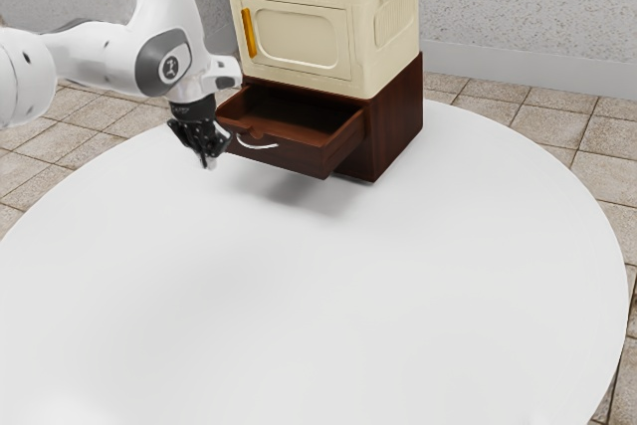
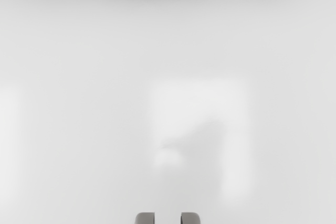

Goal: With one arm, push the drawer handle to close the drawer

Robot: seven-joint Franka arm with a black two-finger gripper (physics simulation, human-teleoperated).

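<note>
Hanging above a round white tabletop [image 1: 299,306], the black two-finger tool [image 1: 208,160] is released, its fingers [image 2: 145,219] parted with a gap between them. Near it, toward the exterior view's right, is a curved, pale handle [image 1: 257,145] on the front of a dark wooden drawer [image 1: 299,157]. The drawer stands open, pulled out from its brown cabinet [image 1: 395,126]. A cream box [image 1: 299,42] with an orange handhold [image 1: 249,33] sits on top of the cabinet

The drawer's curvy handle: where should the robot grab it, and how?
Probably the middle of the handle, where its thin bar bows outward. Bring the hand in from the drawer front and pinch above and below, since the bar runs sideways.
</note>
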